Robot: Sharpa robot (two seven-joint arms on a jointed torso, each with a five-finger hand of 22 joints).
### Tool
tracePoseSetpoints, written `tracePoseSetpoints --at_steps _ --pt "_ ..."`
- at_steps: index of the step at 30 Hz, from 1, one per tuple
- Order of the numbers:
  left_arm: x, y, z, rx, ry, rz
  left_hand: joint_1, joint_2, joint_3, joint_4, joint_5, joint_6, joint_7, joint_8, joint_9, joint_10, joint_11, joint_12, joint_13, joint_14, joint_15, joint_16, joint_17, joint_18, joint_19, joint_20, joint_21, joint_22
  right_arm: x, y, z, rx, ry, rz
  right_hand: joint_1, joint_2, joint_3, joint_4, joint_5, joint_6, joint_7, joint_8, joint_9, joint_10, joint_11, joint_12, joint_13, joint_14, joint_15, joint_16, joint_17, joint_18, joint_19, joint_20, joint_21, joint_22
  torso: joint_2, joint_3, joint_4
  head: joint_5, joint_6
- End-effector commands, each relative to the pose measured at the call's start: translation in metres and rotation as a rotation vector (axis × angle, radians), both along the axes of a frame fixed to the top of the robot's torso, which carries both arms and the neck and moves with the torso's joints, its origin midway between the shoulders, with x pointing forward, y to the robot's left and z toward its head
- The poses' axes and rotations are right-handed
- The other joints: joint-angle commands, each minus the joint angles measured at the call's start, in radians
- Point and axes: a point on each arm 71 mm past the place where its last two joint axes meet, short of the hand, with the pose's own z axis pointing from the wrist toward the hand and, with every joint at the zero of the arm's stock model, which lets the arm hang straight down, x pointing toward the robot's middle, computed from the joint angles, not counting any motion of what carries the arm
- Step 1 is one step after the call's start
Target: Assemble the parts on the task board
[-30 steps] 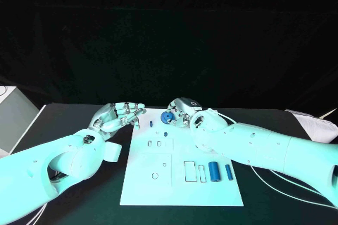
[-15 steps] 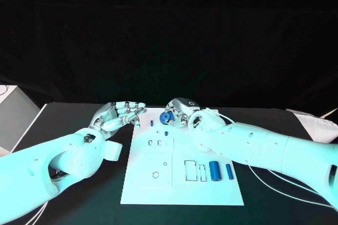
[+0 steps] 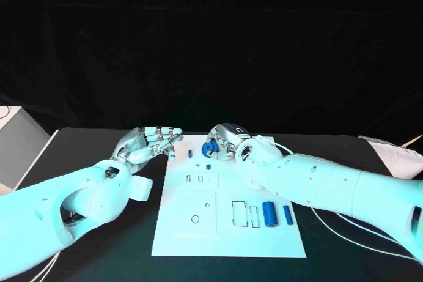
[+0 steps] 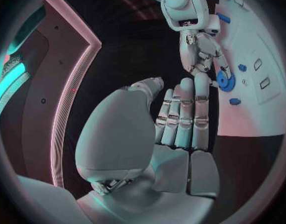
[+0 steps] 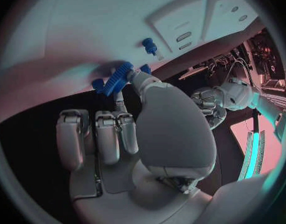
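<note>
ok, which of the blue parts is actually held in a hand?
The blue toothed gear, pinched by the right hand at the board's far edge. The two blue cylinders lie loose on the board.

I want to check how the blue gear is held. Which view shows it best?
The right wrist view: the blue gear sits close up, teeth visible, pinched by the right hand. The head view shows it small, with its centre hole. The left wrist view shows it partly behind fingers.

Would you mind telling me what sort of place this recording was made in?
Probably a robotics lab or test cell, not a home or factory line: a black table backed by black cloth, a white task board with cut-out slots and small blue parts, and a right hand holding a blue gear.
</note>
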Motion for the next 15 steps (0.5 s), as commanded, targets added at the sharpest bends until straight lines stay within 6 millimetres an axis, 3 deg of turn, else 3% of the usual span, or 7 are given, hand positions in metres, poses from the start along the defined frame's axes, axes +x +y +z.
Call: tracePoseSetpoints --at_steps 1,5,8,11,14,15 --pt "-0.0007 -0.0021 0.0015 -0.004 -0.008 -0.018 -0.008 -0.002 0.006 0.0 -0.006 -0.006 0.0 0.003 0.002 0.003 0.001 0.006 0.001 -0.009 -0.001 0.004 0.002 0.007 -0.007 -0.001 0.006 0.001 0.0002 -0.0073 -0.0132 -0.06 0.048 -0.023 -0.009 0.001 0.004 0.0 -0.004 0.013 -0.012 0.011 0.009 0.102 0.005 0.002 0.263 0.108 0.001 0.004 0.263 -0.015 0.073 -0.002 0.002 0.173 0.0 0.0001 -0.0006 0.001 0.0" --pt "-0.0007 -0.0019 0.0015 -0.004 -0.008 -0.018 -0.008 -0.002 0.006 0.0 -0.006 -0.006 0.0 0.003 0.002 0.003 0.001 0.006 0.001 -0.009 -0.001 0.004 0.002 0.007 -0.007 -0.001 0.006 0.001 0.0008 -0.0088 -0.0125 -0.053 0.037 -0.03 -0.021 -0.008 0.001 0.0 -0.012 -0.002 -0.007 0.003 0.006 0.102 0.009 0.002 0.263 0.108 0.006 0.004 0.263 -0.015 0.073 0.002 0.001 0.172 0.0 0.0004 0.0002 0.0 0.001" --pt "-0.0006 -0.0019 0.0014 -0.004 -0.008 -0.018 -0.008 -0.002 0.006 0.0 -0.006 -0.006 0.0 0.003 0.002 0.003 0.001 0.006 0.001 -0.009 -0.001 0.004 0.002 0.007 -0.007 -0.001 0.006 0.001 0.001 -0.009 -0.0127 -0.044 0.043 -0.025 -0.039 -0.019 -0.015 0.001 -0.052 -0.066 0.015 -0.036 -0.011 0.102 0.029 0.002 0.263 0.108 0.023 0.004 0.263 -0.016 0.073 0.016 0.002 0.175 0.0 0.0006 0.0001 0.0 0.001" --pt "-0.0006 -0.0018 0.0014 -0.004 -0.008 -0.017 -0.008 -0.002 0.006 0.0 -0.006 -0.006 0.0 0.003 0.002 0.003 0.001 0.006 0.001 -0.009 -0.001 0.004 0.002 0.007 -0.007 -0.001 0.006 0.001 0.001 -0.0091 -0.0137 -0.039 0.059 -0.013 -0.055 -0.023 -0.048 0.007 -0.042 -0.095 0.025 -0.06 -0.02 0.102 0.039 0.002 0.263 0.108 0.034 0.004 0.263 -0.016 0.073 0.027 0.003 0.177 0.0 0.0002 -0.0002 0.001 0.001" --pt "-0.0005 -0.0016 0.0013 -0.003 -0.007 -0.017 -0.008 -0.002 0.006 0.0 -0.006 -0.006 0.0 0.003 0.002 0.003 0.001 0.006 0.001 -0.009 -0.001 0.004 0.002 0.007 -0.007 -0.001 0.006 0.001 0.001 -0.0099 -0.0147 -0.034 0.076 0.0 -0.067 -0.008 -0.138 0.03 -0.045 -0.103 0.03 -0.077 -0.024 0.102 0.045 0.002 0.263 0.108 0.04 0.004 0.263 -0.016 0.074 0.036 0.005 0.18 0.0 0.0 -0.0002 0.001 0.0" --pt "-0.0005 -0.0015 0.0013 -0.003 -0.007 -0.016 -0.008 -0.002 0.006 0.0 -0.006 -0.006 0.0 0.003 0.002 0.003 0.001 0.006 0.001 -0.009 -0.001 0.004 0.002 0.007 -0.007 -0.001 0.006 0.001 0.001 -0.0105 -0.015 -0.032 0.081 0.003 -0.068 0.004 -0.2 0.055 -0.04 -0.106 0.032 -0.086 -0.027 0.102 0.048 0.002 0.263 0.108 0.044 0.004 0.263 -0.016 0.074 0.038 0.006 0.182 0.0 -0.0001 0.0 0.001 -0.001"
